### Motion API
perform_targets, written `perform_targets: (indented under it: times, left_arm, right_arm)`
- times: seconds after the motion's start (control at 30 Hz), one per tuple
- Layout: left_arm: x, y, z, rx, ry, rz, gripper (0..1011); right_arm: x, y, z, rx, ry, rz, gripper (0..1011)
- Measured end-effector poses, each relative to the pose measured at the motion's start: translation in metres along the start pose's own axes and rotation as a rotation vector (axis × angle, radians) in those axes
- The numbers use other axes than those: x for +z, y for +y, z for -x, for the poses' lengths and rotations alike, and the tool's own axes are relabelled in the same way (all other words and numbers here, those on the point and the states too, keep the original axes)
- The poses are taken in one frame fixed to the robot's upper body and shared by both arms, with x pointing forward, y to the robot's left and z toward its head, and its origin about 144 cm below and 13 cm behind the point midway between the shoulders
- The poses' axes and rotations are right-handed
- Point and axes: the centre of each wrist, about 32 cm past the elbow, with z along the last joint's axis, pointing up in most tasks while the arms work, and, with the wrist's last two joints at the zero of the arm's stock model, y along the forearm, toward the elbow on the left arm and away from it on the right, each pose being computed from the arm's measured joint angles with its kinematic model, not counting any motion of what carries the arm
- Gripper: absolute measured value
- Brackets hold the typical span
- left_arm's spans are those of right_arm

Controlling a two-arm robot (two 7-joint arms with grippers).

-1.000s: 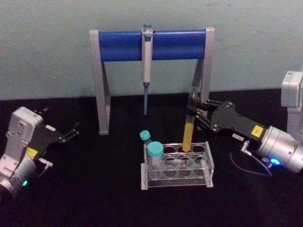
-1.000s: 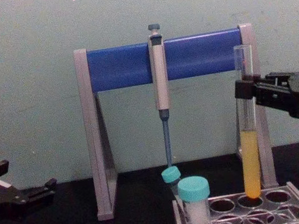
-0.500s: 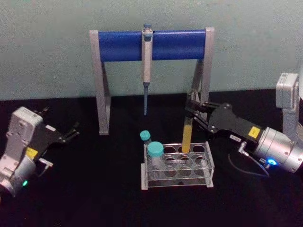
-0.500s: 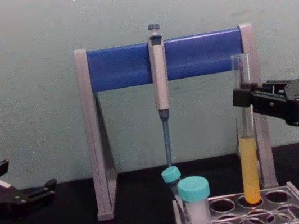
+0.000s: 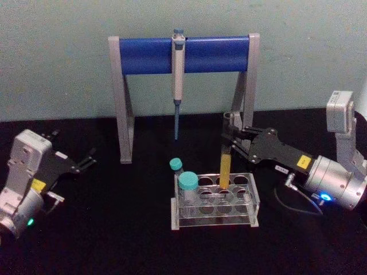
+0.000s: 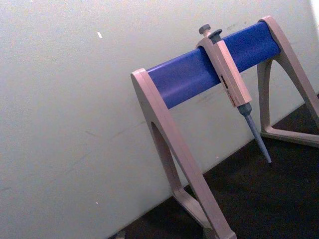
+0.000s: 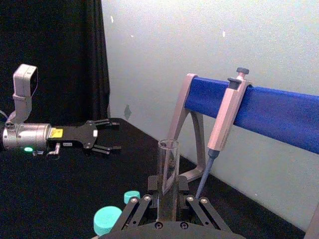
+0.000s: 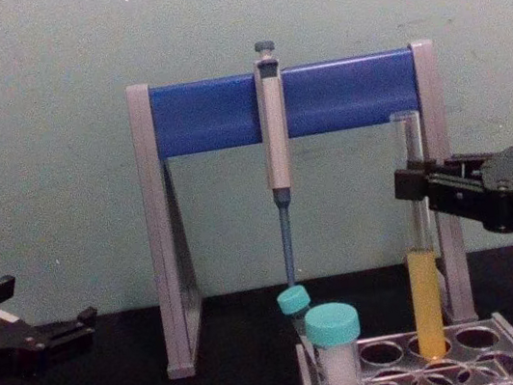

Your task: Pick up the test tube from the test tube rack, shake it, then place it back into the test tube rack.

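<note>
At the left edge of the black desk [image 5: 114, 246], the left hand [image 5: 86, 160] sat parked well apart from the work. Its fingers were spread and held nothing, which we took to mean this job needed one arm.

To its right stood the test tube rack [image 5: 213, 221], square on to us, with two teal-capped tubes [image 5: 187, 182] at its left end. That left the holes to their right free.

The test tube [image 5: 226, 164] stood upright over a rear-row hole. Its round bottom was at or just inside the mouth; we could not tell whether it had seated. The yellow-orange liquid lay level in its lower part, and we judged that the upright hold was there to keep the open top from spilling and to line the tube up with the hole.

The right hand [image 5: 230, 137] reached in from the right and was clamped on the clear glass just under the rim. That was high above the liquid, so the shaft below could pass into the rack unhindered. We read this as the placing-back step, nearly complete.

Farthest back, the pipette [image 5: 178, 63] hung on the pipette stand [image 5: 146, 54] against the wall [image 5: 57, 69], clear of the arm's path.
</note>
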Motion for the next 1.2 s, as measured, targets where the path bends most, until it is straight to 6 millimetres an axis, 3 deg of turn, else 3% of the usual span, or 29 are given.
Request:
perform_targets:
  times: [1.2]
  left_arm:
    - [0.0, 0.0, 0.0, 0.0, 0.0, 0.0, 1001]
  right_arm:
    - [-0.012, 0.004, -0.002, 0.012, 0.021, 0.06, 229]
